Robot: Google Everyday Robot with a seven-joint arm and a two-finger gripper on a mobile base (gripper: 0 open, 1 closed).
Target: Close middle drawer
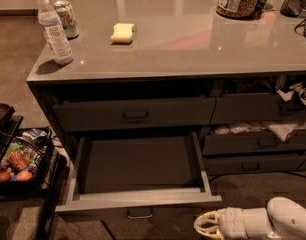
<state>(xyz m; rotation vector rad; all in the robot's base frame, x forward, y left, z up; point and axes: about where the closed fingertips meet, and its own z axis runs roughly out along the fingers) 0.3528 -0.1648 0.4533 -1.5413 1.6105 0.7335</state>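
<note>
The middle drawer (143,197) is pulled far out toward the near side, in the left column under the grey counter (193,44), below a closed drawer (93,116). The white gripper (201,226) is near its front right corner, a little nearer and to the right. It is nearly closed. On the counter's far left stand a water bottle (53,31) and a can (66,19), with a yellow sponge (123,33) to their right.

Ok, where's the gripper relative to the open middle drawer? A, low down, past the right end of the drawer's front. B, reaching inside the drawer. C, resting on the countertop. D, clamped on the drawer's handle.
A: the gripper sits at the bottom of the camera view, just below and to the right of the middle drawer and its pulled-out front, well away from the handle.
</note>
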